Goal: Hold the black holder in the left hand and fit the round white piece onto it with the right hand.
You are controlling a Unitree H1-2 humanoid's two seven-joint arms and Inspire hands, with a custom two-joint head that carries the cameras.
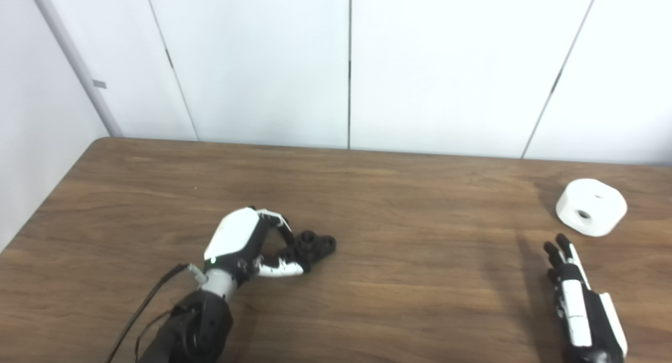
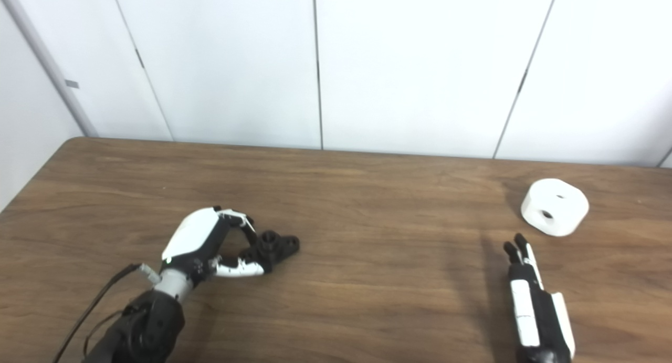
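- The left hand (image 1: 247, 245) lies low on the wooden table (image 1: 399, 300), left of centre, its fingers (image 1: 278, 224) and thumb curled round the near end of the black holder (image 1: 314, 246).
- The holder rests on the table, its far end poking out to the right of the hand.
- The right hand (image 2: 533, 300) is at the near right, holding nothing, fingers straight and pointing away.
- The round white piece (image 2: 555, 207) sits at the far right, just beyond that hand, not touching it.
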